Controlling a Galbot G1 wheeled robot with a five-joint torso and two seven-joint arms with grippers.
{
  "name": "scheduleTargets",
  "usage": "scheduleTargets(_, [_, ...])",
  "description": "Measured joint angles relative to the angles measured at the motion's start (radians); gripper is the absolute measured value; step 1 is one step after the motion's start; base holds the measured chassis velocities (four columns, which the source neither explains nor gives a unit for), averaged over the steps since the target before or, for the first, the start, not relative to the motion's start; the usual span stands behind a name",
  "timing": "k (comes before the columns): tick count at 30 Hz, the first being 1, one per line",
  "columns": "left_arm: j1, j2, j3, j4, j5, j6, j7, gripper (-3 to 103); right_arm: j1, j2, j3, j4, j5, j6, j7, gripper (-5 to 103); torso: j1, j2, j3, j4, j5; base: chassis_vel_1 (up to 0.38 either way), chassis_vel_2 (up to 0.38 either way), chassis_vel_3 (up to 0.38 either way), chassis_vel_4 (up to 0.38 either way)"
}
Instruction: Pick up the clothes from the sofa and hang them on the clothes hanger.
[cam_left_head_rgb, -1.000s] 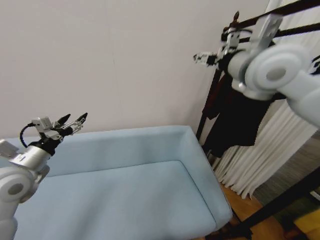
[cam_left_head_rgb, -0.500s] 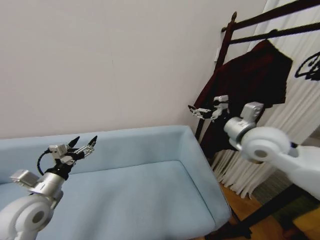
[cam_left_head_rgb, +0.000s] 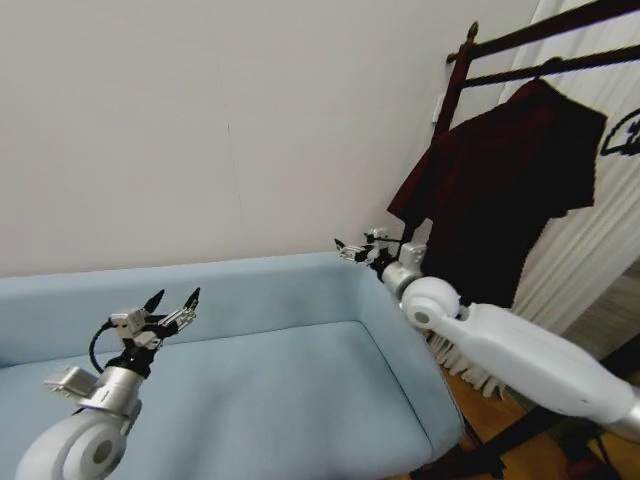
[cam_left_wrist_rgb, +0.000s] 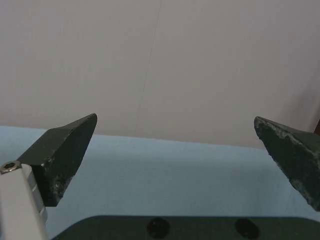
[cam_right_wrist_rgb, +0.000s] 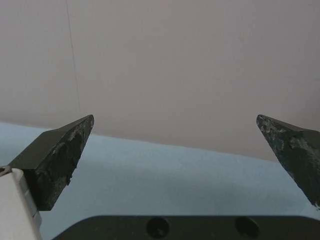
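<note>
Left hand (cam_left_head_rgb: 175, 298) spread above sofa (cam_left_head_rgb: 260, 390) | right hand (cam_left_head_rgb: 355, 246) spread (head view: shirt (cam_left_head_rgb: 500, 190) hung on rack (cam_left_head_rgb: 452, 95))

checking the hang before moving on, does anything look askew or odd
The shirt looks lopsided on the rack, its post-side sleeve drooping lower. The left pincer and right pincer hover open by the sofa.

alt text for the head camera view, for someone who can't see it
A dark red garment hangs on a dark wooden clothes rack to the right of a pale blue sofa against a plain wall. The left claw is open above the seat; the right claw is open near the sofa's back corner by the rack.
</note>
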Motion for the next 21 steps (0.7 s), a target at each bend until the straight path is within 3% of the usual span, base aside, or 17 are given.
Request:
scheduleTargets(3, [0.005, -0.01, 0.01, 0.014, 0.029, -0.019, -0.002, 100, -0.134, 0.005, 0.091, 0.01, -0.038, 0.005, -0.03, 100, 0.0, 0.0, 0.0, -0.0006, 0.0001, 0.0, 0.0, 0.0, 0.0])
scheduleTargets(6, [0.023, -0.028, 0.009, 0.029, 0.049, -0.049, -0.001, 100, -0.316, 0.004, 0.197, 0.022, -0.11, 0.026, -0.134, 100, 0.0, 0.0, 0.0, -0.0014, 0.0006, 0.0, 0.0, 0.0, 0.0])
scheduleTargets(8, [0.05, -0.051, 0.0, 0.036, 0.073, -0.088, 0.003, 100, -0.403, 0.022, 0.251, 0.023, -0.157, 0.047, -0.208, 100, 0.0, 0.0, 0.0, -0.0005, 0.0002, 0.0, 0.0, 0.0, 0.0])
scheduleTargets(12, [0.063, -0.079, 0.007, 0.054, 0.108, -0.128, 0.01, 100, -0.508, 0.058, 0.316, 0.031, -0.227, 0.062, -0.231, 100, 0.0, 0.0, 0.0, 0.0003, 0.0, 0.0, 0.0, 0.0, 0.0])
scheduleTargets(17, [0.076, -0.122, 0.019, 0.087, 0.181, -0.193, 0.013, 100, -0.656, 0.15, 0.421, 0.039, -0.36, 0.065, -0.242, 100, 0.0, 0.0, 0.0, -0.0006, 0.0, 0.0, 0.0, 0.0, 0.0])
scheduleTargets(21, [0.092, -0.155, 0.017, 0.11, 0.222, -0.239, 0.016, 100, -0.779, 0.224, 0.534, 0.022, -0.501, 0.081, -0.33, 100, 0.0, 0.0, 0.0, 0.0, 0.0003, 0.0, 0.0, 0.0, 0.0])
